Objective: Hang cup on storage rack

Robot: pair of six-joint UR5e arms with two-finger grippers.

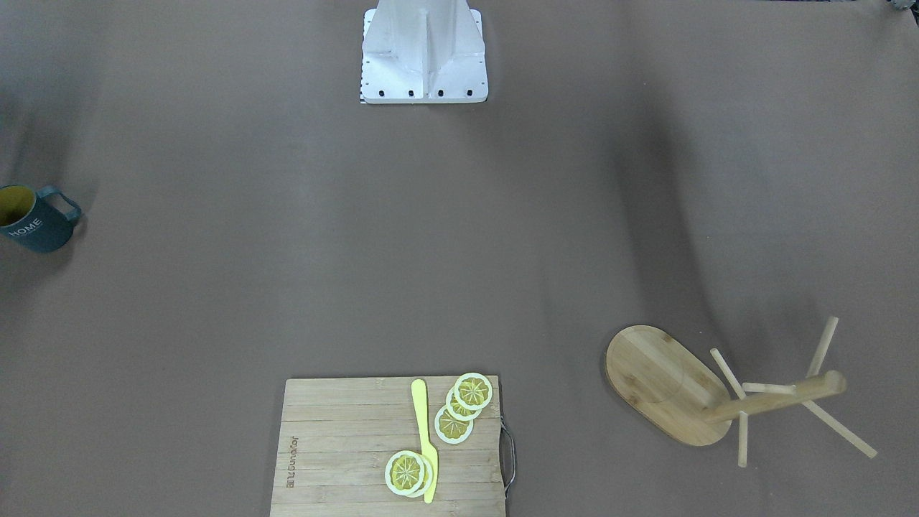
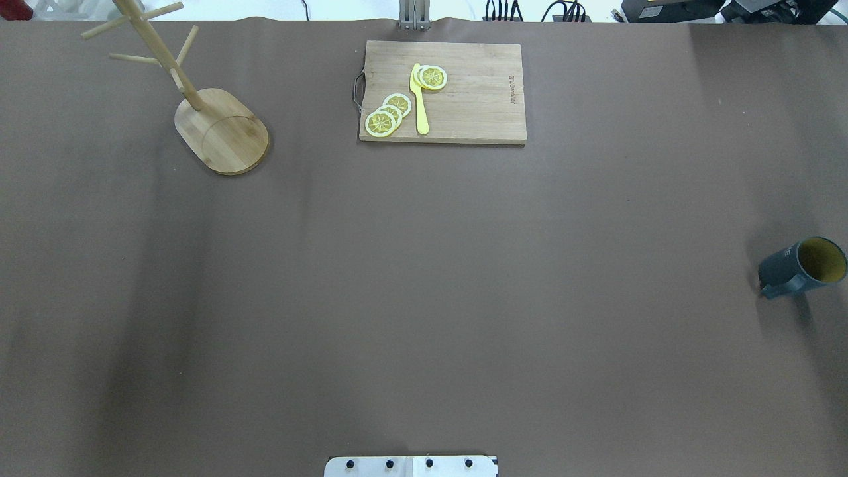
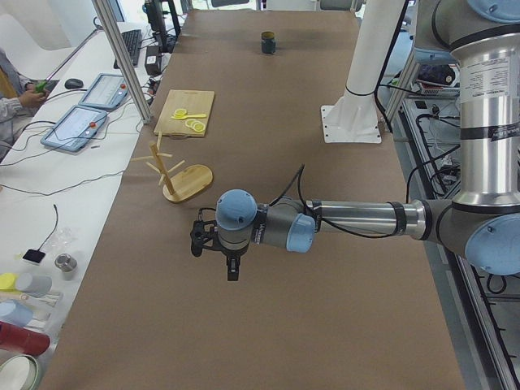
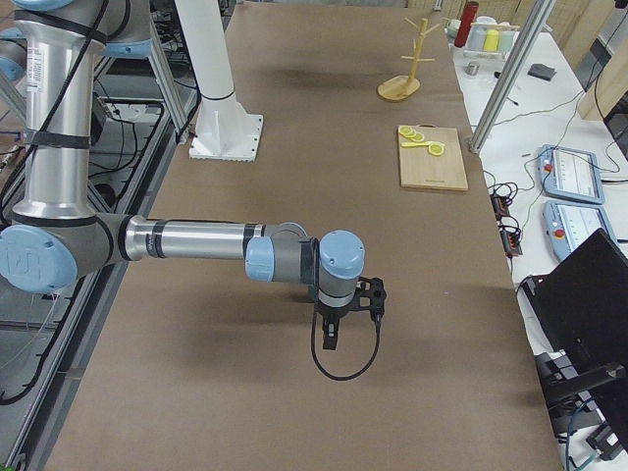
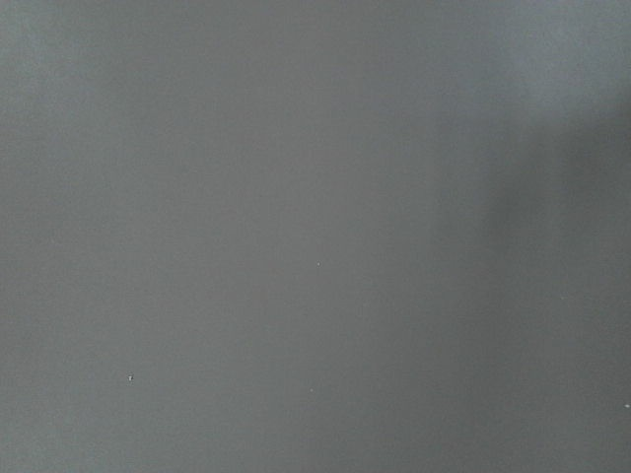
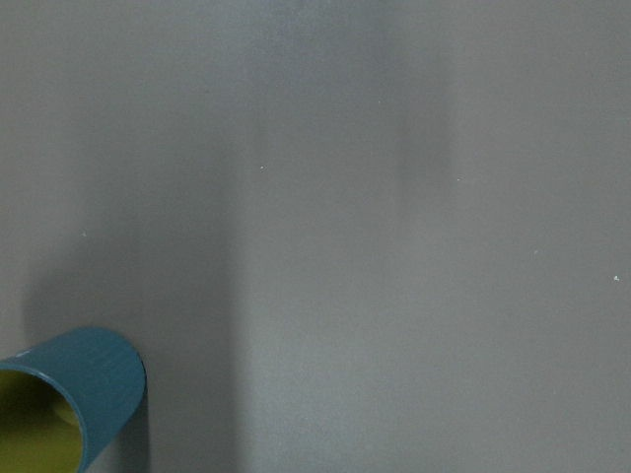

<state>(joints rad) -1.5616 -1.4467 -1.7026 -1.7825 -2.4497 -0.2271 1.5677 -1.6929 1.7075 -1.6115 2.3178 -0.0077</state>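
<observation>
The cup (image 2: pixel 798 268) stands upright on the table (image 2: pixel 424 298) at its right edge, well apart from everything else. Its yellow inside faces up and its handle points diagonally inward and back toward the robot's side. The rack (image 2: pixel 222 131) stands upright in the far left corner, with its pegs bare. Between them, at the middle of the far edge, lies a cutting board (image 2: pixel 477 99) with lemon slices (image 2: pixel 381 122) and a yellow knife (image 2: pixel 419 106) on it.

The left tool (image 3: pixel 232 272) hangs over bare table at the left end, pointing down from a low, outstretched arm. The right tool (image 4: pixel 331 339) hangs the same way at the right end. The right wrist view catches only the cup's rim and wall in its lower left corner. Both tools show only in the side views, so I cannot tell whether either one is released or clenched.
</observation>
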